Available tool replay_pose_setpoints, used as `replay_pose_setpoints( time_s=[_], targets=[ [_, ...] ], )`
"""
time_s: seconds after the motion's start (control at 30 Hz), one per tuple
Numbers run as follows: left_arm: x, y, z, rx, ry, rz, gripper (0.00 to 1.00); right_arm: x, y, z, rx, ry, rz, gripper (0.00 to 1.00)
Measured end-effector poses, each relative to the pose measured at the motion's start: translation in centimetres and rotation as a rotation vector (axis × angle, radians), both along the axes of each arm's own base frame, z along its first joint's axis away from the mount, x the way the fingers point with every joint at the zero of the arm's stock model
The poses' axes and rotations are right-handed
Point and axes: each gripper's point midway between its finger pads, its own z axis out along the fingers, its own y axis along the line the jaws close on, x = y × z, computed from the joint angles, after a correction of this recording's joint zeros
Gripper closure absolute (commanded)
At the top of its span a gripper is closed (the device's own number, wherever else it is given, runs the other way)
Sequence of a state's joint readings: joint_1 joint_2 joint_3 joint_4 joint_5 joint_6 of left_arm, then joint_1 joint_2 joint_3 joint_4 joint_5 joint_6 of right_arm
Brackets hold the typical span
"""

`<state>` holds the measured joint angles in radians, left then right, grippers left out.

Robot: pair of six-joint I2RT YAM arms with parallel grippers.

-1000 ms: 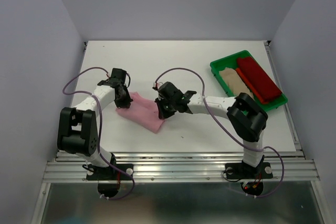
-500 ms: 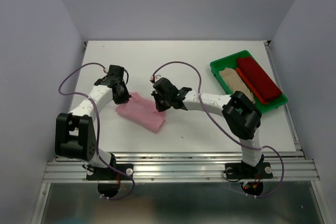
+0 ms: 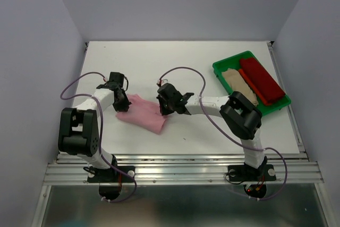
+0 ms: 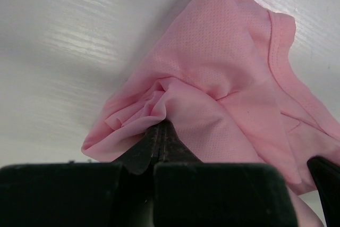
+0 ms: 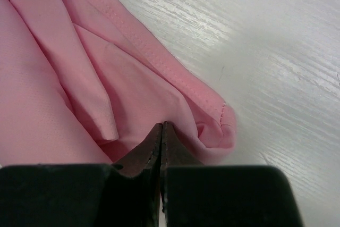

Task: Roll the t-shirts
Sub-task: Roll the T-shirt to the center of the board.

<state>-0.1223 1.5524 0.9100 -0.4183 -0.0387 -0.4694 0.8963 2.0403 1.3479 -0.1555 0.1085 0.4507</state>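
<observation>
**Both Hands Clenched on the Pink T-Shirt**

Closest to the arm bases, the light pink t-shirt (image 3: pixel 144 114) lay bunched on the white tabletop (image 3: pixel 175 62) as a slanting, crumpled strip. Everything else here is placed from it. The left hand (image 3: pixel 121 101) sat at the shirt's left end and the right hand (image 3: pixel 164 107) at its right end, with the cloth lying between them.

Seen from the left wrist, the left hand was clenched tight, with a gathered fold of pink cloth pinched at its tip. The fabric puckered into small ridges just there. Beyond the pinch the shirt spread flatter, and a stitched, ribbed edge ran along its right side.

Seen from the right wrist, the right hand was likewise squeezed closed, tip to tip, on the shirt's edge. Just right of the pinch, a seamed hem curled over into a small loop against the bare tabletop. Left of the pinch, the cloth lay in long overlapping folds.

Farther back, and well apart to the right of the pink shirt, stood the green tray (image 3: pixel 217 70), set at a slant. In it lay the beige t-shirt (image 3: pixel 236 82) and the dark red t-shirt (image 3: pixel 261 81) as long bundles, with a bright orange-red one between them. The beige one was on the side nearer the pink shirt.
</observation>
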Motion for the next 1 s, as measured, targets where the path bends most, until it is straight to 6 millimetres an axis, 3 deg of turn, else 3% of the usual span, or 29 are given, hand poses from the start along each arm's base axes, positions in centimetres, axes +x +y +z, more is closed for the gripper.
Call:
replay_pose_setpoints(
  time_s=[0.63, 1.0],
  targets=[
    [-1.0, -0.1, 0.8, -0.017, -0.008, 0.006, 1.0, -0.3, -1.1, 0.0, 0.048, 0.009, -0.104, 0.99],
    [-1.1, -0.9, 0.7, -0.051, -0.007, -0.004, 1.0, -2.8, -3.8, -0.2, 0.088, 0.091, -0.234, 0.99]
  ],
)
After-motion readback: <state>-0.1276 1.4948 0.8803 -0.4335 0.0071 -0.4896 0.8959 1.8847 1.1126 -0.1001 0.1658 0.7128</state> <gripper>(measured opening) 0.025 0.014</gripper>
